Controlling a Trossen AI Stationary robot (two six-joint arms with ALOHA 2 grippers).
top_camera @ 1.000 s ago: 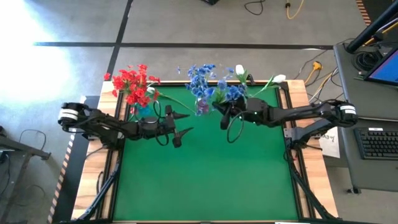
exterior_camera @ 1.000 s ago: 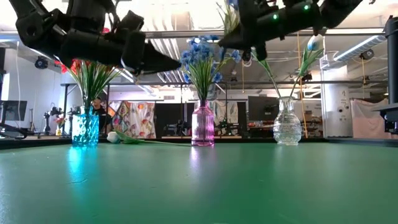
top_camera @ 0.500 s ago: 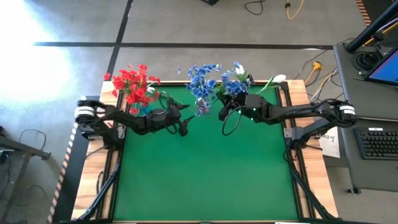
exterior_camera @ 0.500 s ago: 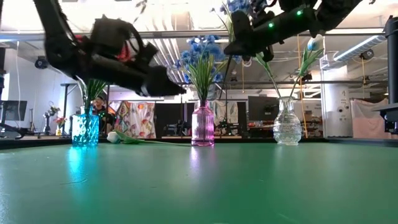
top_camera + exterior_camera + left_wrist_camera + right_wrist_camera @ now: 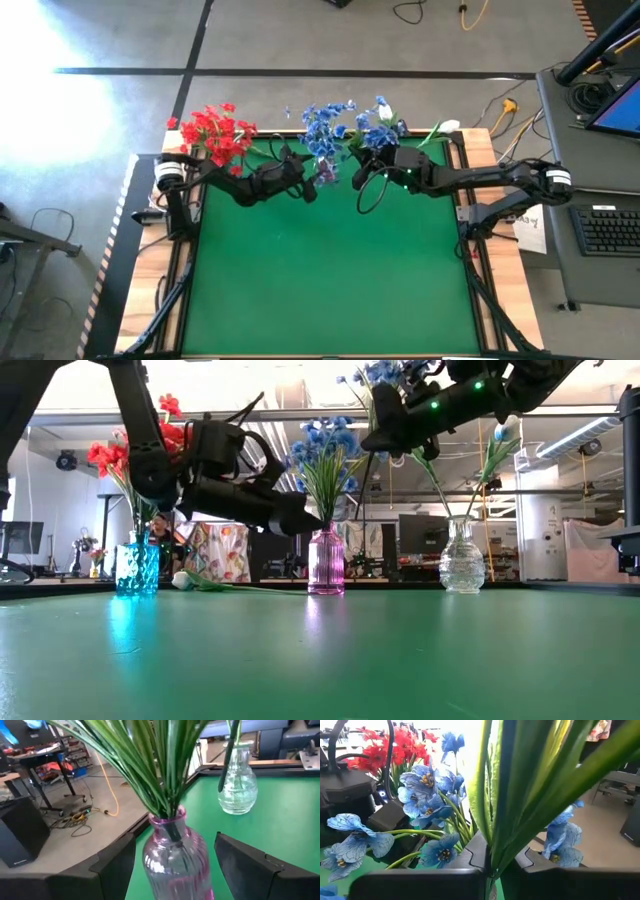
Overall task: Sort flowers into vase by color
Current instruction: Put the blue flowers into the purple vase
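Observation:
Three vases stand along the far edge: a blue one (image 5: 137, 567) with red flowers (image 5: 215, 135), a pink one (image 5: 327, 560) with blue flowers (image 5: 322, 125), and a clear one (image 5: 462, 568) with a white bud (image 5: 505, 430). My left gripper (image 5: 175, 855) is open, one finger on each side of the pink vase (image 5: 175, 865), apart from it. My right gripper (image 5: 385, 435), shut on a blue flower (image 5: 385, 372), is high up between the pink and clear vases. A white flower (image 5: 200, 582) lies on the mat. My right gripper pinches the blue flower's green stems (image 5: 492, 855) between its two fingers, below the blooms. The fingers come level from the table's right and lie across the stems. The flower stands nearly upright, blooms on top, its lower stem (image 5: 432, 485) slanting toward the pink vase.
The green mat (image 5: 330, 270) stretches toward the near edge. A black cable loop (image 5: 372, 195) hangs under my right arm. Beyond the far edge is a room with benches and a person (image 5: 160, 540).
My left gripper has gone down and toward the far right, from beside the red flowers to the pink vase, which now stands between its open fingers. My right gripper has carried the blue flower a little toward the far edge.

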